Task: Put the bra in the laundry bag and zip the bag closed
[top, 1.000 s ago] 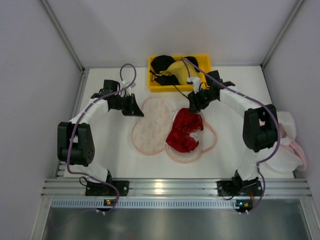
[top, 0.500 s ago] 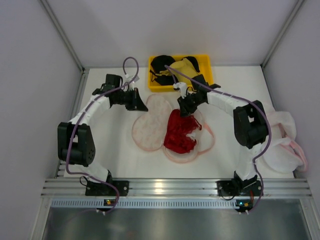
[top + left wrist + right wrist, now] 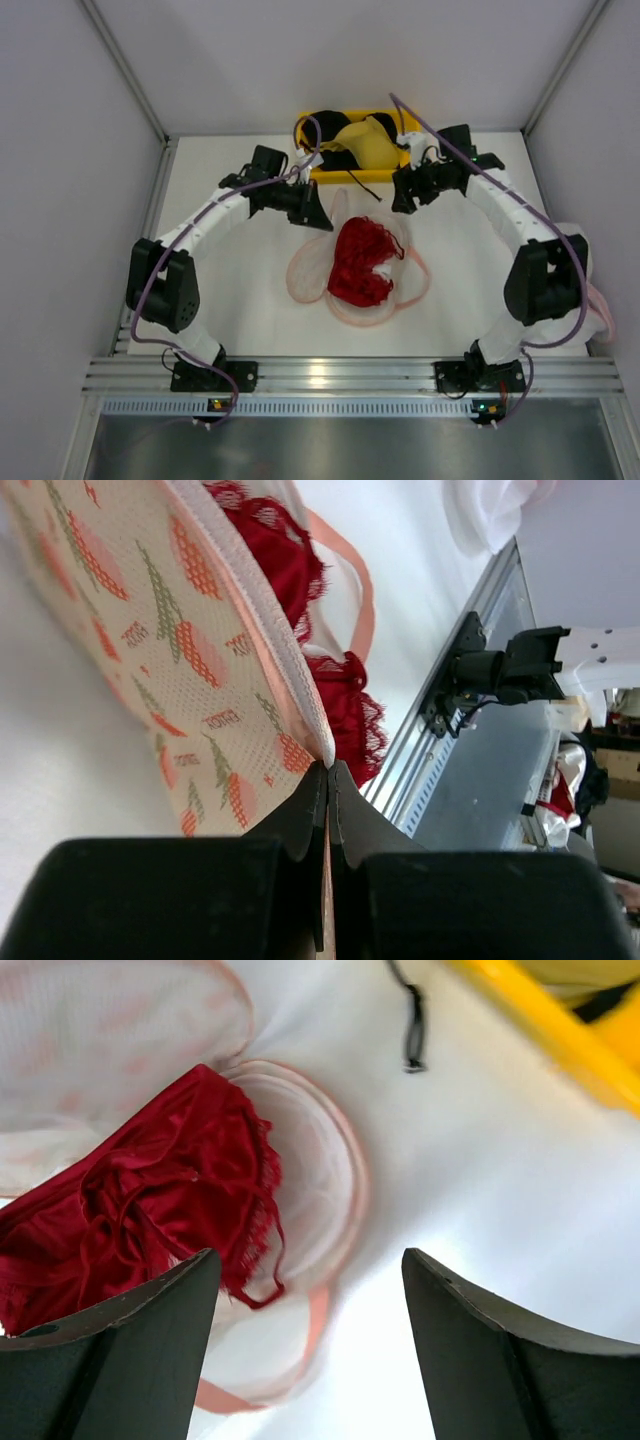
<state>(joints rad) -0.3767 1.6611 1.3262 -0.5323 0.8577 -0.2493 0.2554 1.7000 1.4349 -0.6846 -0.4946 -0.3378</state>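
- In the middle of the table [image 3: 220, 290], the bra [image 3: 360, 262] lies bunched in a red heap on the open, flat half of the laundry bag [image 3: 308, 272].
- From the right wrist view, the bra [image 3: 150, 1210] covers the left part of that half, and its lace edge and a thin strap loop rest on the bag's pale inside [image 3: 310, 1170].
- The bag's other half stands tilted up on the far-left side of the bra, with its printed mesh [image 3: 150, 630] turned away from the bra.
- The left gripper [image 3: 322, 215] is pinched tight on the rim of that raised half. In the left wrist view its fingertips meet on the pale trim, with the bra [image 3: 275, 550] just behind.
- The right gripper [image 3: 305, 1260] hangs to the far right of the bra, above the table. Its jaws are spread wide and it holds nothing.
- A yellow bin [image 3: 305, 172] sits at the far edge of the table and holds a yellow bra [image 3: 365, 140] and black bras [image 3: 325, 130].
- A black strap [image 3: 412, 1025] trails from the bin onto the table.
- White bags [image 3: 575, 290] lie at the right edge, beside the right arm.
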